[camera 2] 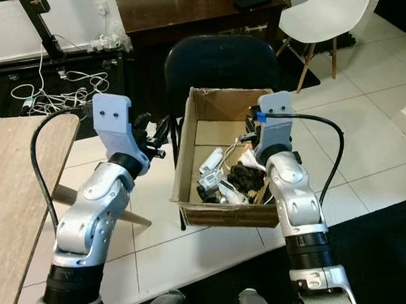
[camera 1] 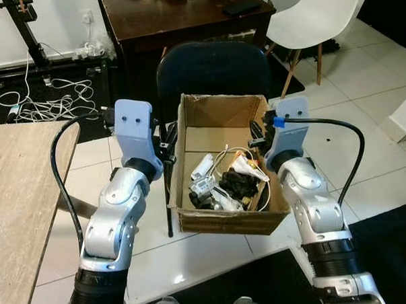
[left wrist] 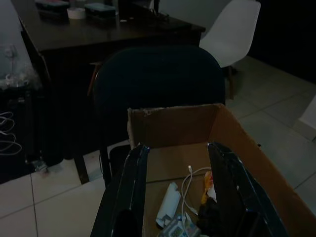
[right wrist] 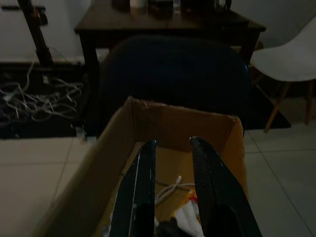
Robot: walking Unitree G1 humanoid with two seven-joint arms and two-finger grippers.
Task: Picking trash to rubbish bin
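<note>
The left gripper [camera 1: 167,141] and the right gripper [camera 1: 257,133], both with fingers spread, are flanking the cardboard box [camera 1: 223,222] of trash [camera 1: 226,181], which is resting against a dark chair [camera 1: 211,67], seemingly so the two arms can clamp its opposite walls and lift it.

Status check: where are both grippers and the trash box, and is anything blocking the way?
Left gripper open at the cardboard box left wall; right gripper open at its right wall. Box holds trash. Black chair directly behind it.
</note>
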